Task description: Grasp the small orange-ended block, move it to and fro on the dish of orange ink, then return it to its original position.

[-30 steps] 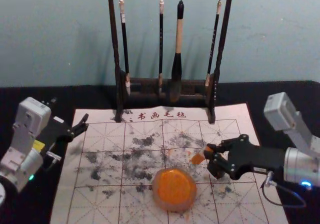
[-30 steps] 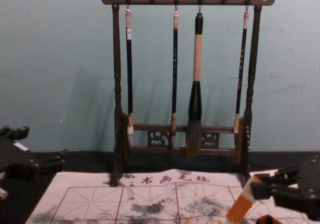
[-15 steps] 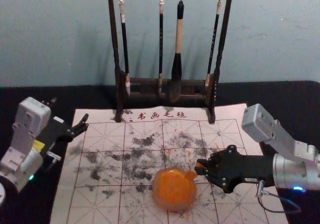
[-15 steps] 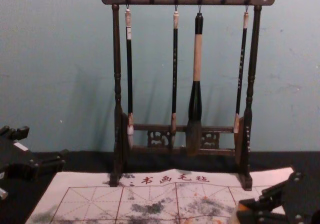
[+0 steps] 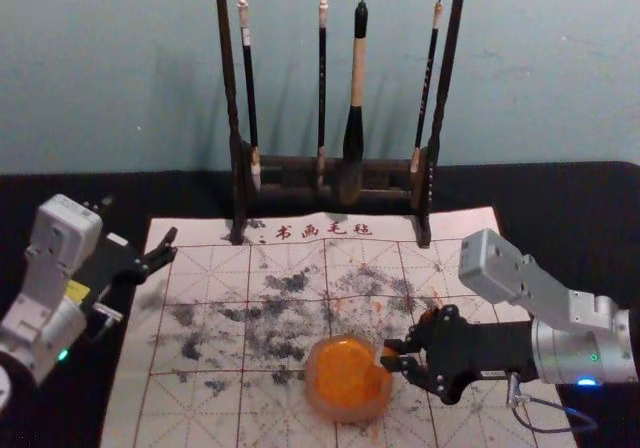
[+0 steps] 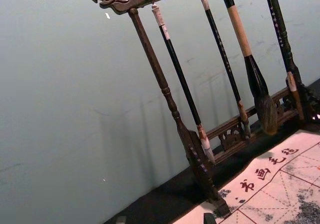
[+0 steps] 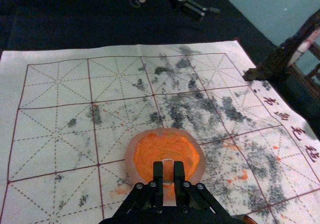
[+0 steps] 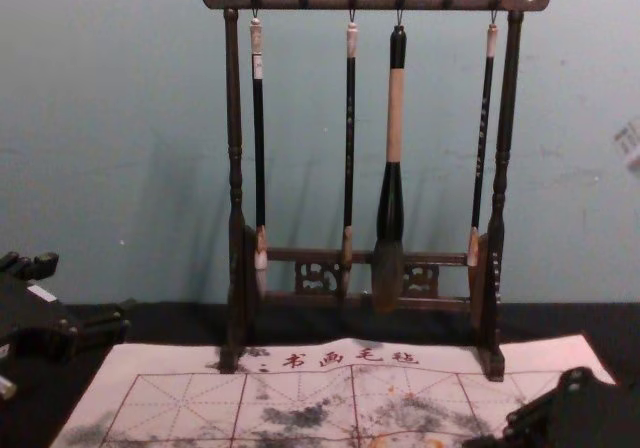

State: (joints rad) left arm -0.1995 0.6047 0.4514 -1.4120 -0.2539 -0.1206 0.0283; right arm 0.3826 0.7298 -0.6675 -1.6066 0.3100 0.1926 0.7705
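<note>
Moved in toward the dish of orange ink (image 5: 343,373) since the picture from a second ago, with orange-ended block (image 7: 168,173) carried along in right gripper (image 5: 387,355). Find block at roughly two o'clock of the dish in head view, over the rim, between the fingertips and partly covered by them; cannot tell whether pressed into ink or just above. Spread below, white mat (image 5: 200,413) with red grid, blotched grey-black, flecked orange; red characters at its twelve o'clock edge. Farther off at twelve o'clock, dark wooden rack (image 8: 235,168) with four hanging brushes, the thick one (image 8: 395,118) second from the right in chest view. Behind, pale blue-green wall (image 8: 120,118); around the mat, black tabletop (image 5: 560,198). At one o'clock from right gripper, close by in head view, small dark thing with some orange (image 5: 428,316), too hidden to name. Reaching in from four o'clock in head view, right gripper; at the lower right corner in chest view, low over the mat. Closed onto block from both sides in right wrist view, parted only by its thickness. Parked at nine o'clock in head view, left gripper (image 5: 140,225), fingers spread, holding nothing.
</note>
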